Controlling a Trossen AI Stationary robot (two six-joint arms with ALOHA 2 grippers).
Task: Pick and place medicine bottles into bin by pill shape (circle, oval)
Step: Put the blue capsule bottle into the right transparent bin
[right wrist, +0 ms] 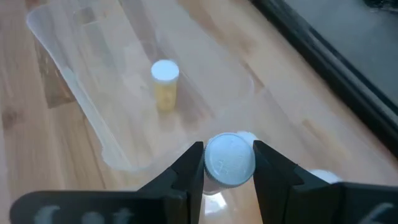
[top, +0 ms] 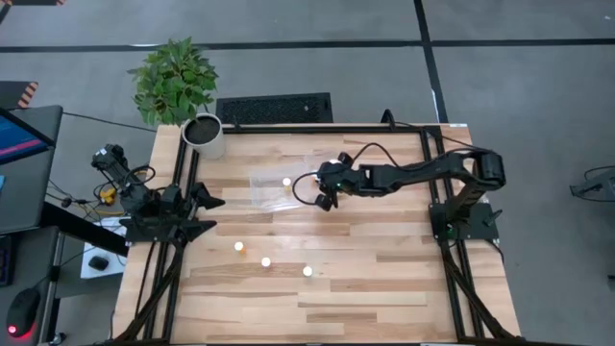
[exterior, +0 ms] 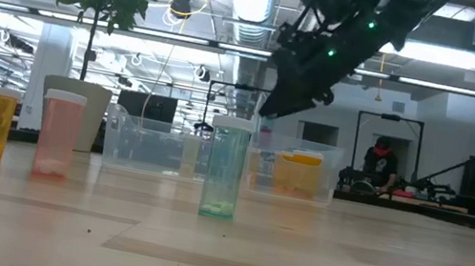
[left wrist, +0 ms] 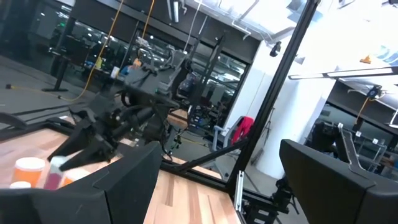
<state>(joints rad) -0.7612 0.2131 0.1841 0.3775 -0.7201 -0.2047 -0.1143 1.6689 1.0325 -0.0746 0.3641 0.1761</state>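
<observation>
My right gripper [right wrist: 229, 171] is shut on a white-capped medicine bottle [right wrist: 229, 160] over the clear bin [top: 267, 188] at mid table. It also shows in the high view [top: 327, 192] and above the bin in the low view [exterior: 284, 97]. One small orange bottle [right wrist: 165, 84] stands upright on its base in the bin. Three more bottles [top: 238, 247] [top: 266, 260] [top: 307, 271] stand upright on the table nearer the front. My left gripper [left wrist: 230, 186] is open and empty at the table's left edge [top: 197, 204]. My right gripper pinches the bottle just under its round white cap [right wrist: 211, 163] between its two fingers, one on each side. The fingers come from above, pointing down. The bottle hangs upright below them, over the bin; the cap hides its body.
A white plant pot [top: 203, 135] with a green plant stands at the far left corner. A larger orange bottle [exterior: 298, 173] stands in the bin. Other white caps [right wrist: 250, 138] show below the held bottle. Bare wood lies toward the near and right edges.
</observation>
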